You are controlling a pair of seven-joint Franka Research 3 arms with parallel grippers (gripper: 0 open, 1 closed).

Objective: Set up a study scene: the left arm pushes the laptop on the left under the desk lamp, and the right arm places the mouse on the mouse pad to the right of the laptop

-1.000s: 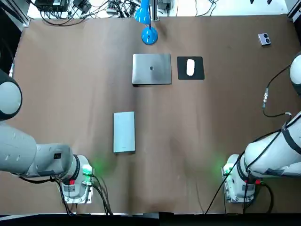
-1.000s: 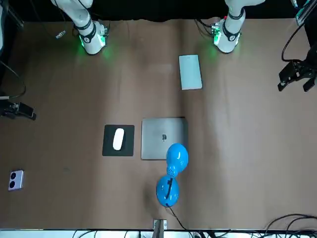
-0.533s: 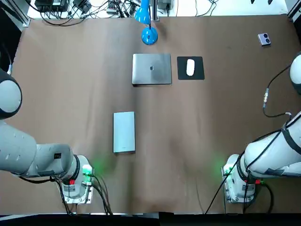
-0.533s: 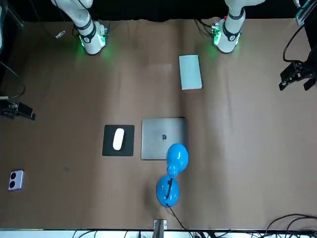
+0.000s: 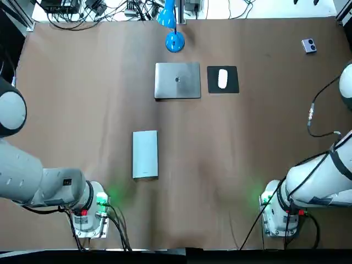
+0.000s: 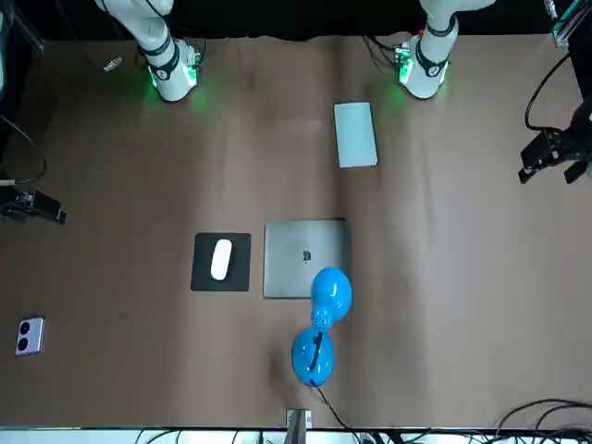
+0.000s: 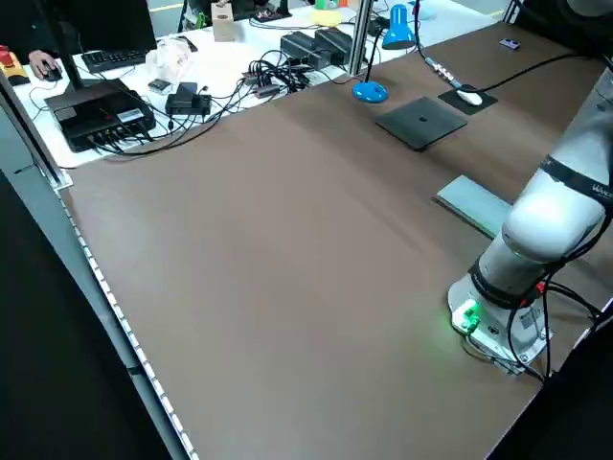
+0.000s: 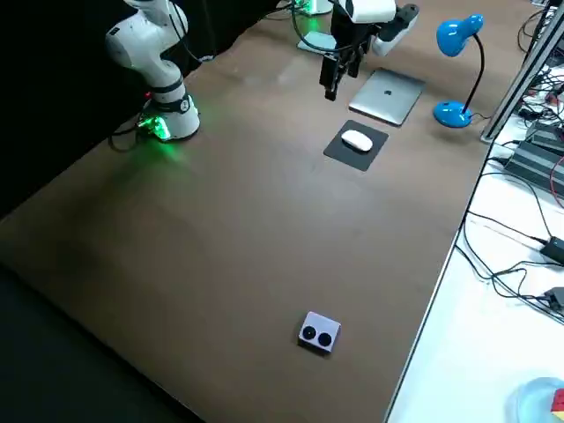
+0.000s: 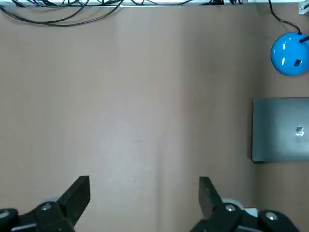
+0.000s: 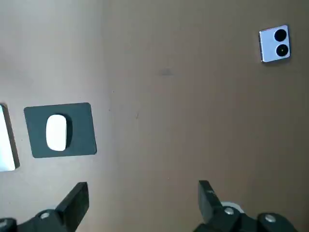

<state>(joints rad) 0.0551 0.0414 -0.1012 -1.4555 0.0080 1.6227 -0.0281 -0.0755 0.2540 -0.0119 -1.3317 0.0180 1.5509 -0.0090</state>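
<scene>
Near edge: both arm bases, no tool down on the bench (image 5: 82,99). Left claw (image 9: 142,186) hangs high over the bench's left part, fingers spread wide, empty, bare bench under it and the laptop well off to its right. Right claw (image 10: 143,189) hangs high over the right part, also spread wide, empty, right of the mouse pad.

Near-left of centre: pale grey slab (image 5: 145,154), flat, alone, well apart from everything.

Farther: closed laptop (image 5: 177,80) lies flat just in front of the desk lamp (image 5: 175,42); in the front view the lamp's shade overlaps the laptop's far edge. Just right of it, with a narrow gap, is the mouse pad (image 5: 213,85) with the white mouse (image 5: 223,78) centred on it. Far right corner: small pale device (image 5: 309,45) with two dark circles.

Judgement: both goals look met.

Risks from here:
- another left-arm push would shove the laptop into the lamp base, sliding or tipping the lamp;
- left arm could take the near slab for the laptop and push that, since it sits on the left;
- right claw coming down again could nudge the mouse off the pad or drag the pad into the laptop;
- a low arm sweep across centre could clip the lamp neck.
</scene>
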